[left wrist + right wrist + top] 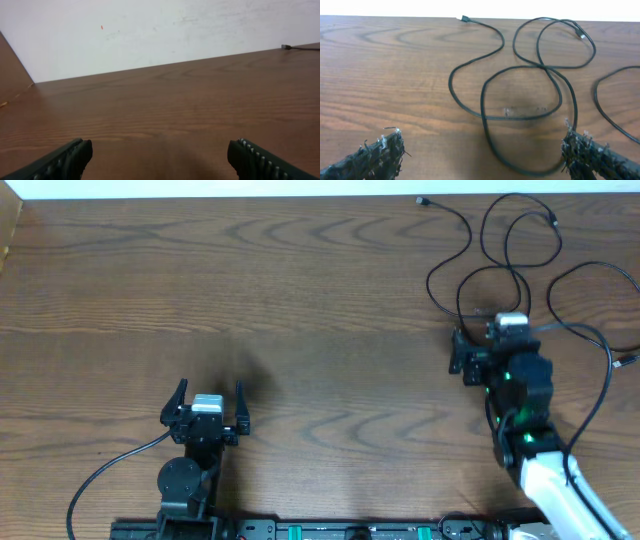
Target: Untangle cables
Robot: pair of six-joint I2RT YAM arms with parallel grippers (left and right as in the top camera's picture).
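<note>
Open table left of looped cables

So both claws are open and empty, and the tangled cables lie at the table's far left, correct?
No: the cables lie at the table's far right, ahead of the right claw, as the overhead view shows. The left claw and the right claw are indeed open and empty.
</note>
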